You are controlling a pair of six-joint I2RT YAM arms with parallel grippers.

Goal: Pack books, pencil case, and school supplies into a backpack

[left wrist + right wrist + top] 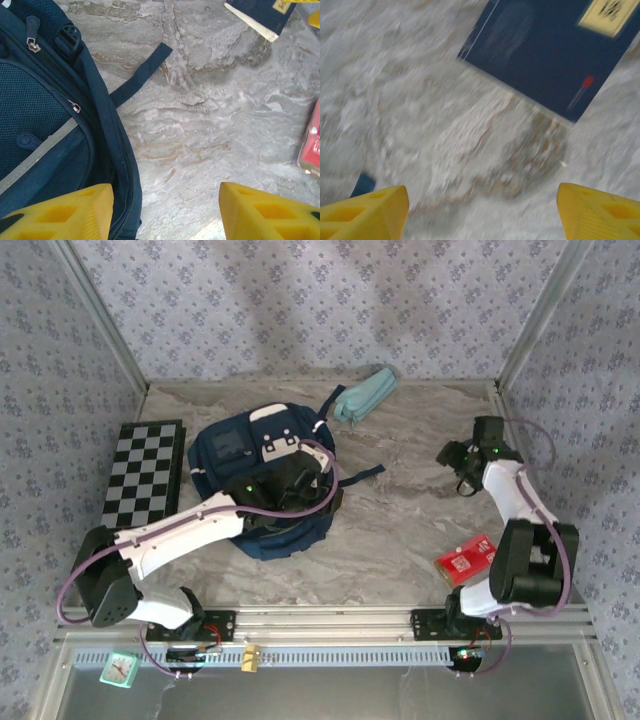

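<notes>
There is one backpack [250, 455] on the counter [400, 510], lying flat to the left of the middle, with its white and grey patches facing up. One pencil case [365, 395] lies behind it, close to the back wall, near the top of the backpack and well apart from both arms. One red packet [467, 558] lies at the right near side of the counter, just beside the lower part of the right arm. Of the books I can count one for sure: a navy book [545, 50] with a yellow label, lying flat on the counter ahead of the right claw [482, 200]; this picture is blurred. The left wrist view has a corner of a navy book at its top right edge, with some yellow next to it, and I cannot tell what that yellow is. The right claw is wide open and has hold of nothing; bare counter lies between its fingers. The left claw [166, 200] is also wide open and empty. It hangs at the right side of the backpack, one finger above the fabric and the other above the counter. The left arm [190, 525] crosses over the near part of the backpack and covers it in the top view. One loose strap [142, 75] lies on the counter to the right of the backpack. One checkered board [145, 472] lies to the left of the backpack, near it.
</notes>
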